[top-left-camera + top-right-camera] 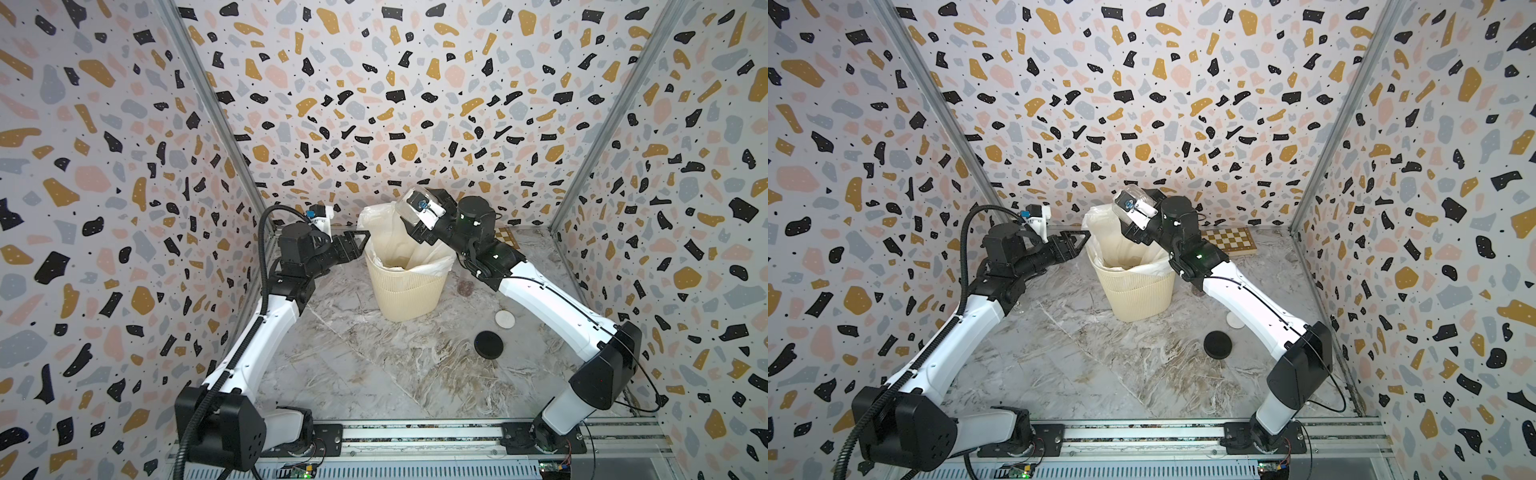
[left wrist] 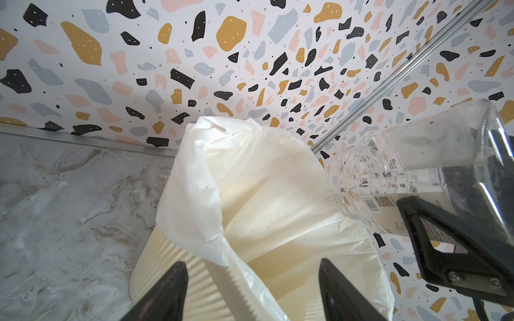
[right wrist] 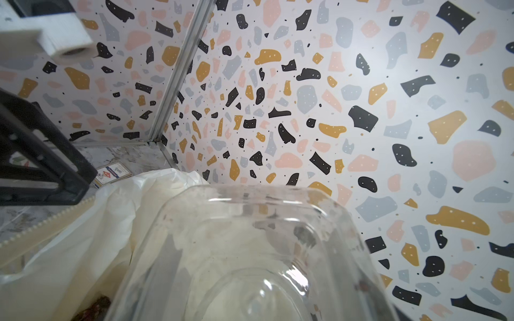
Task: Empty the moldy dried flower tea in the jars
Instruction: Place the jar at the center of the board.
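**A:** In both top views we've got the right pincer (image 1: 422, 214) clamped on a clear jar (image 1: 407, 212), tipped mouth-down over the bin (image 1: 405, 299).

**B:** Left wrist view: our left pincer (image 2: 253, 294) gapes wide, with the bag (image 2: 194, 194) edge between its jaws, unpinched. The jar looks empty.

**A:** Right wrist view: tea (image 3: 94, 305) lies down in the bag. Pouring's done, we reckon; next we keep this jar mouth-down over the bin.

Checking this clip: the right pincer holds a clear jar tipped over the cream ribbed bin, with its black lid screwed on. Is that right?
Not quite: the jar is open. The left wrist view shows its bare threaded mouth, and a black lid lies on the table in both top views. The right pincer does hold it tipped over the cream ribbed bin.
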{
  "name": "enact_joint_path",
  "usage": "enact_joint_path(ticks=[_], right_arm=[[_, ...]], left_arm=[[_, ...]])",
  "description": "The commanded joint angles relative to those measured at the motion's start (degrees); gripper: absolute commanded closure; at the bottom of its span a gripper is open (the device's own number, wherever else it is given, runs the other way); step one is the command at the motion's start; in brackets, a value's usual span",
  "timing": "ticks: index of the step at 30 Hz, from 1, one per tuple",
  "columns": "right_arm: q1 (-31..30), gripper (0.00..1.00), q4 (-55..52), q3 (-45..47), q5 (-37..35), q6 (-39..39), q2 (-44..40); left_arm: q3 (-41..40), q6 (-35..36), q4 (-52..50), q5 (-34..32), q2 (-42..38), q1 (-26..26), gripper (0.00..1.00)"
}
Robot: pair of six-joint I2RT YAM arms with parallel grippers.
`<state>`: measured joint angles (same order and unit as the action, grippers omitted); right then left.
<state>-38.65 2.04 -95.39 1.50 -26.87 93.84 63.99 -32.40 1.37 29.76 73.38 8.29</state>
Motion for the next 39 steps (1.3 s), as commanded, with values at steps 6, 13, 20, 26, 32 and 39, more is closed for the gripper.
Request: enact_joint_path(ticks=[6, 13, 20, 26, 32, 39], right_arm=[[9.1, 0.14, -11.6, -19.4, 21.0, 33.6, 3.8], [12.2, 0.15, -14.5, -22.7, 29.3, 45.6, 7.8], [10.9, 0.16, -17.2, -24.3, 29.1, 46.3, 10.1], [10.2, 0.17, -17.7, -23.3, 26.4, 44.6, 9.8], [12.4, 0.18, -10.0, -19.1, 34.8, 53.2, 8.7], [12.9, 0.16, 4.9, -9.6, 37.0, 64.1, 5.2]], left_arm=[[-0.5, 0.0, 2.4, 1.7, -1.2, -0.4, 0.27], [-0.8, 0.0, 2.3, 2.0, -1.6, -0.4, 0.27], [-0.9, 0.5, 1.7, 2.1, -2.4, -0.4, 0.27], [-0.9, 0.3, 1.8, 2.3, -2.4, -0.4, 0.27], [1.3, -2.3, 1.7, 6.7, -1.6, -0.4, 0.27], [-0.5, -22.0, 19.9, 16.2, 0.1, 0.8, 0.27]])
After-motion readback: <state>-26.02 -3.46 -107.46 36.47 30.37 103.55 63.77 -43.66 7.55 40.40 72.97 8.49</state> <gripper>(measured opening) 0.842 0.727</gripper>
